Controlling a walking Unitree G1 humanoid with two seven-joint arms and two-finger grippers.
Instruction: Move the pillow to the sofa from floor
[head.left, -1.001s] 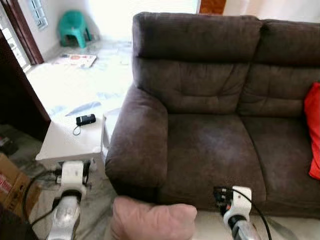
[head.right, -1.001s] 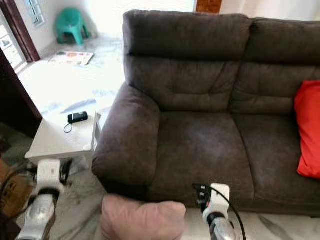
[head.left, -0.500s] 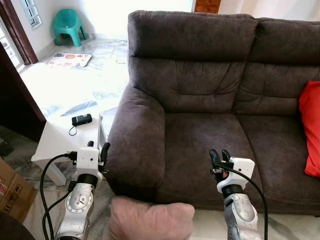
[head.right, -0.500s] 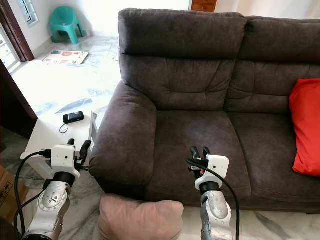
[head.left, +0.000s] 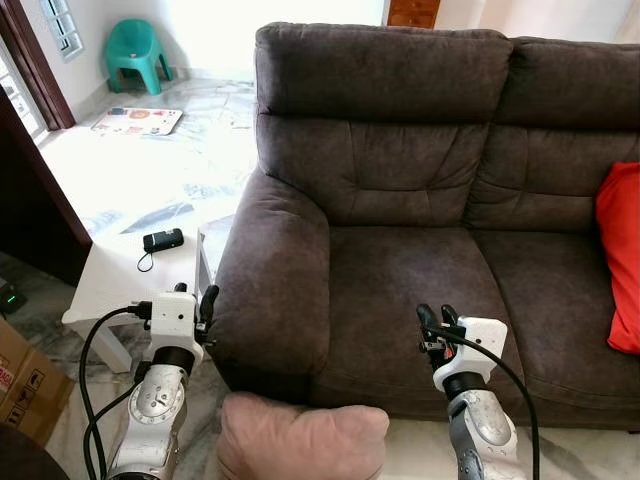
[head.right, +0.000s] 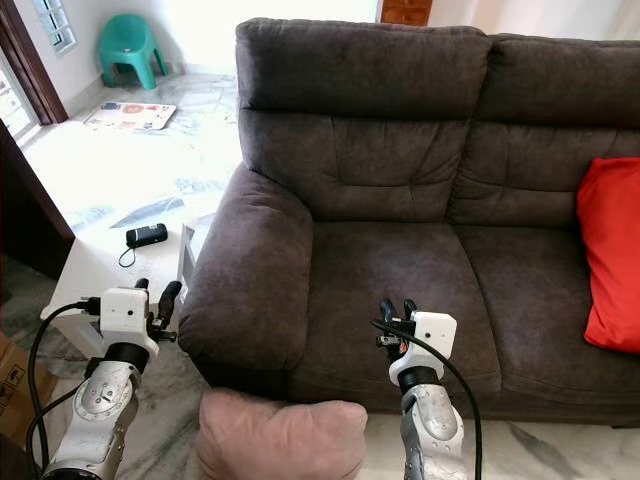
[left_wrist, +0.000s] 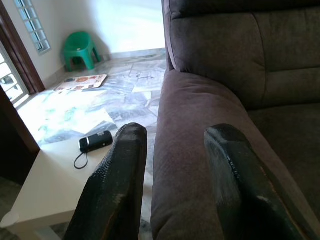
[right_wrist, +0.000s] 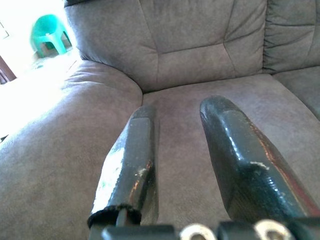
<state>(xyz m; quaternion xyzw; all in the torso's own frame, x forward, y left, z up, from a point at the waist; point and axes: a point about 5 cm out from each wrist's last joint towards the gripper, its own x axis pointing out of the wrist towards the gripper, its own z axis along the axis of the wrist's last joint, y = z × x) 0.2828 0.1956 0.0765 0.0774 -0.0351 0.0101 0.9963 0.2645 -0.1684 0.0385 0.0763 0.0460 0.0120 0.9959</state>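
A pale pink pillow (head.left: 300, 440) lies on the floor at the foot of the dark brown sofa (head.left: 420, 260), between my two arms. My left gripper (head.left: 196, 294) is raised beside the sofa's left armrest (left_wrist: 200, 150), fingers (left_wrist: 120, 185) open with nothing between them. My right gripper (head.left: 434, 315) is held up in front of the seat cushion (right_wrist: 210, 115), also open and empty. Both grippers are above and beyond the pillow, not touching it.
A red cushion (head.left: 622, 260) rests at the sofa's right end. Left of the armrest stands a low white table (head.left: 130, 280) with a small black device (head.left: 162, 240) on it. A cardboard box (head.left: 25, 385) sits at lower left. A green stool (head.left: 135, 55) stands far back.
Over the last second both arms have risen from low at the picture's bottom to sofa-seat height; in the last half second they have hardly moved. The pillow stays on the floor.
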